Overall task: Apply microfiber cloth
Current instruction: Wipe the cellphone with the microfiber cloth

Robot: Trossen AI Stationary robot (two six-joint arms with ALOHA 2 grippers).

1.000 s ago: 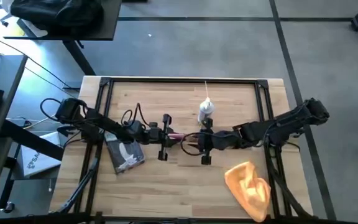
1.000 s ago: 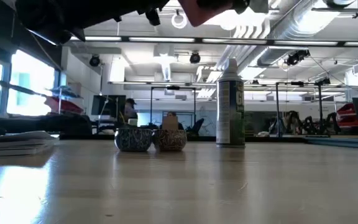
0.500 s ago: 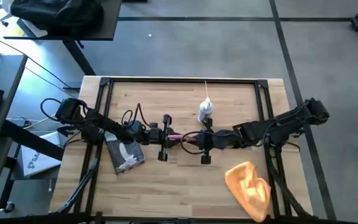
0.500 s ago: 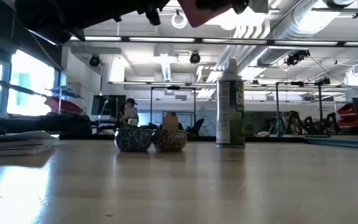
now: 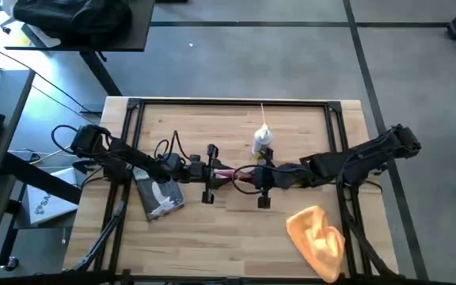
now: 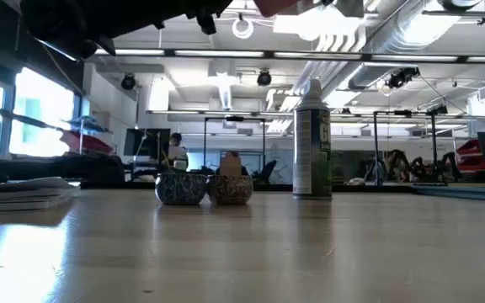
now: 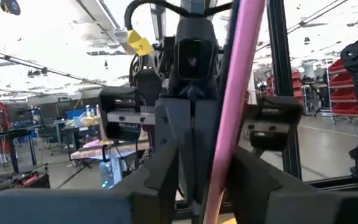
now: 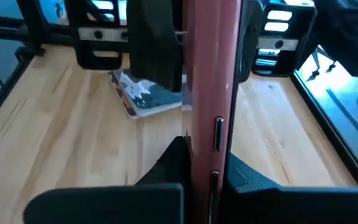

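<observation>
**Cloth waits while both hands share a pink slab**

The orange cloth (image 5: 317, 241) lies crumpled at the desk's (image 5: 212, 237) near right corner, untouched. Mid-desk, above the surface, the left hand (image 5: 218, 174) and right hand (image 5: 248, 180) meet end to end, each closed on a thin pink slab (image 8: 211, 74). A spray can (image 5: 263, 142) stands just behind them; a grey packet (image 5: 159, 196) lies left.

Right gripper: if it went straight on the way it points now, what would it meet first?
The pink device already held between its fingers, then the left gripper facing it right behind. The right gripper points across the table at it; depth between them is unclear.
</observation>
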